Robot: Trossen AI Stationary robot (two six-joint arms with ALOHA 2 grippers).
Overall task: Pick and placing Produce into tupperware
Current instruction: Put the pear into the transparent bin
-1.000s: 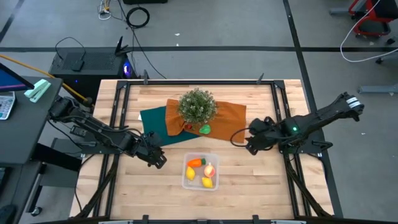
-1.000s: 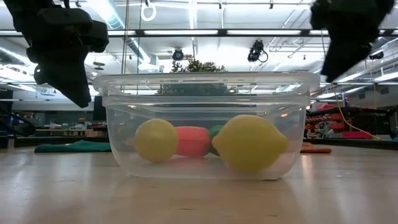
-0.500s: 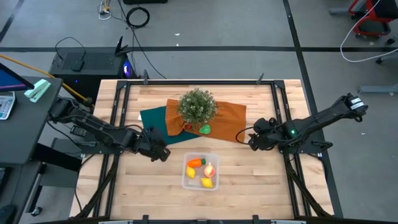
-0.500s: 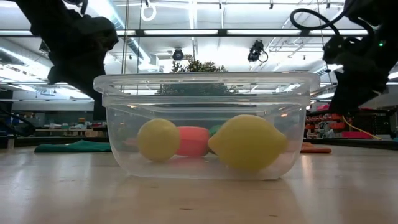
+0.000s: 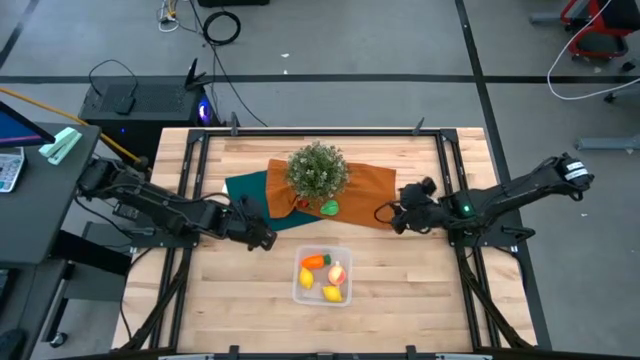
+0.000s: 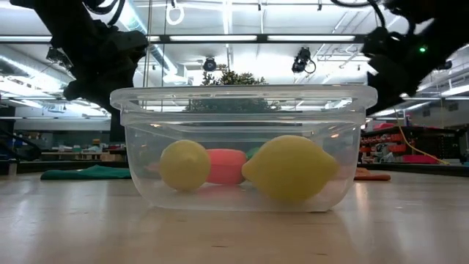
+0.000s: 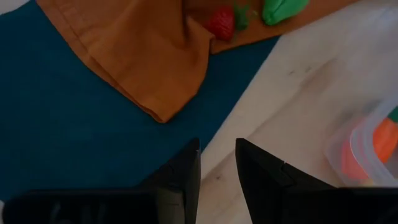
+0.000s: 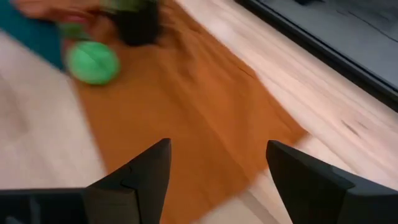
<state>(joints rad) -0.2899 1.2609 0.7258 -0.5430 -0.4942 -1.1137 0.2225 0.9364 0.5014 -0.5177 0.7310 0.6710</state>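
The clear tupperware [image 5: 322,276] sits on the wooden table near its near edge. It holds the orange carrot [image 5: 314,262], the peach-coloured fruit [image 5: 337,271] and two yellow lemons [image 5: 307,279] [image 5: 333,292]. The green piece [image 5: 329,208] lies on the orange cloth [image 5: 365,185], at the foot of the bushy plant [image 5: 318,170]. My left gripper [image 5: 265,238] hovers left of the box over the teal cloth's edge, with its fingers a little apart [image 7: 217,158] and nothing between them. My right gripper [image 5: 400,215] is open [image 8: 217,155] over the orange cloth's right end, right of the green piece [image 8: 93,62].
A teal cloth [image 5: 250,195] lies partly under the orange one. A small red strawberry [image 7: 221,22] rests on the orange cloth beside the green piece [image 7: 283,7]. Bare wood shows around the box and along the near edge. Black rails [image 5: 440,160] frame the table's sides.
My left gripper has moved away from the box toward the far edge, onto the teal cloth's edge. My right gripper has moved toward the far edge, from bare wood to above the orange cloth's right end. The box and the produce have stayed where they were.
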